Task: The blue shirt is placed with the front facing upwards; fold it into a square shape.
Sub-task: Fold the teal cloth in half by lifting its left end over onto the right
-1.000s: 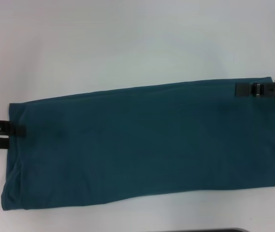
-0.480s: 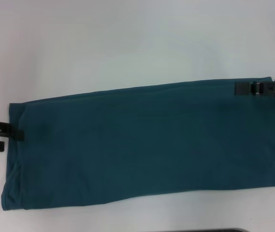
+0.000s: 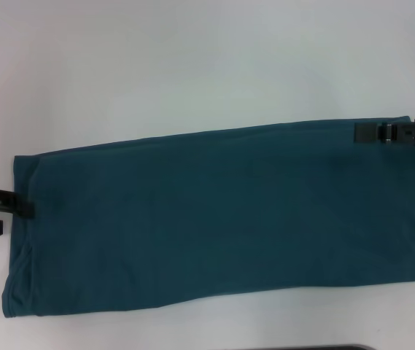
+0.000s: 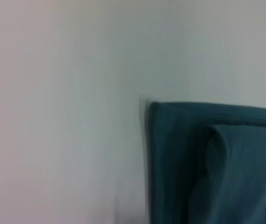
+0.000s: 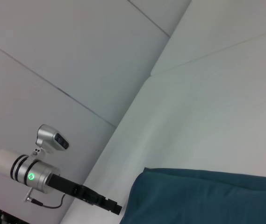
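Observation:
The blue shirt (image 3: pixel 222 219) lies flat on the white table (image 3: pixel 192 65) as a long teal band running left to right, plain side up, with no print or collar showing. My left gripper (image 3: pixel 16 219) is open at the band's left end; one fingertip (image 3: pixel 26 210) rests on the cloth edge and the other is off it. My right gripper (image 3: pixel 367 133) hovers over the far right corner of the shirt. The shirt's folded corner shows in the left wrist view (image 4: pixel 207 163), and its edge shows in the right wrist view (image 5: pixel 203 196).
A dark strip (image 3: pixel 302 348) shows at the table's near edge. White table surrounds the shirt on the far side. In the right wrist view my left arm (image 5: pixel 53 179) reaches in from beyond the table, with wall panels behind it.
My left gripper's fingers have shifted slightly toward the near side at the shirt's left edge. The right gripper and the shirt have not moved.

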You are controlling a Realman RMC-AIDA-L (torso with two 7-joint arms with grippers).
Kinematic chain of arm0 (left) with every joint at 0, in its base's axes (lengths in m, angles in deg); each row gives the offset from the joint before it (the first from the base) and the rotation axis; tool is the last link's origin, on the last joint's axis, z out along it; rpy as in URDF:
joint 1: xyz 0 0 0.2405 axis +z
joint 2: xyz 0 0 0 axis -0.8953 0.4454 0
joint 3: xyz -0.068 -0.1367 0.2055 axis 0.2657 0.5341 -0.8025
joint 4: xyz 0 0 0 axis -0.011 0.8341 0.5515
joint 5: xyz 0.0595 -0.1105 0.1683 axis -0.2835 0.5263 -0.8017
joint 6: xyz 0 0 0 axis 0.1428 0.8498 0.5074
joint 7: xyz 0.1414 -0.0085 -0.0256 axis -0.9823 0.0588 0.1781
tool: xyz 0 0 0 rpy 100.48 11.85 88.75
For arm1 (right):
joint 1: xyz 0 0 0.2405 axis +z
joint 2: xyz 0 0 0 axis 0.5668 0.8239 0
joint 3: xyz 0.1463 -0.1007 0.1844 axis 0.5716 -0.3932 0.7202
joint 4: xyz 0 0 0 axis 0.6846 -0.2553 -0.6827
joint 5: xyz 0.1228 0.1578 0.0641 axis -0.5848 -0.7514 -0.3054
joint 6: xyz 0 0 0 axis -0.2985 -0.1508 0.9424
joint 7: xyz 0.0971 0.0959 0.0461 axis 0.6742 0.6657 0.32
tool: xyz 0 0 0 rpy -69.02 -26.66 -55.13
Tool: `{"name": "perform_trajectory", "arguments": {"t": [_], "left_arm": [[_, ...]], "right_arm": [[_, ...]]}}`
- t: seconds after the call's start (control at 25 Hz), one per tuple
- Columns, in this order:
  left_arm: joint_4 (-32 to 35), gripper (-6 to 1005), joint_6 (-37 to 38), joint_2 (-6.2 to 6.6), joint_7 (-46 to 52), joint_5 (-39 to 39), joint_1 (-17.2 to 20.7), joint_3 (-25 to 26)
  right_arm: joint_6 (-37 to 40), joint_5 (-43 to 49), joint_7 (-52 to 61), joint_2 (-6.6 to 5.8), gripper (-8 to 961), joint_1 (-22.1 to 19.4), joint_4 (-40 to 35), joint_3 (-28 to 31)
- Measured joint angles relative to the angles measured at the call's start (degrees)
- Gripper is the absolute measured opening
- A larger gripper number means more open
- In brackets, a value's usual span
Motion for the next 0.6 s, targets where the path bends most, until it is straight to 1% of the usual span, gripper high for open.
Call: {"name": "perform_trajectory", "arguments": {"t": [0.6], "left_arm": [[1.8, 799, -1.4, -0.17, 0.4, -0.8, -0.4, -0.6]], "right_arm": [[0.0, 0.0, 0.0, -0.13, 900, -0.6, 0.0, 0.0]]}}
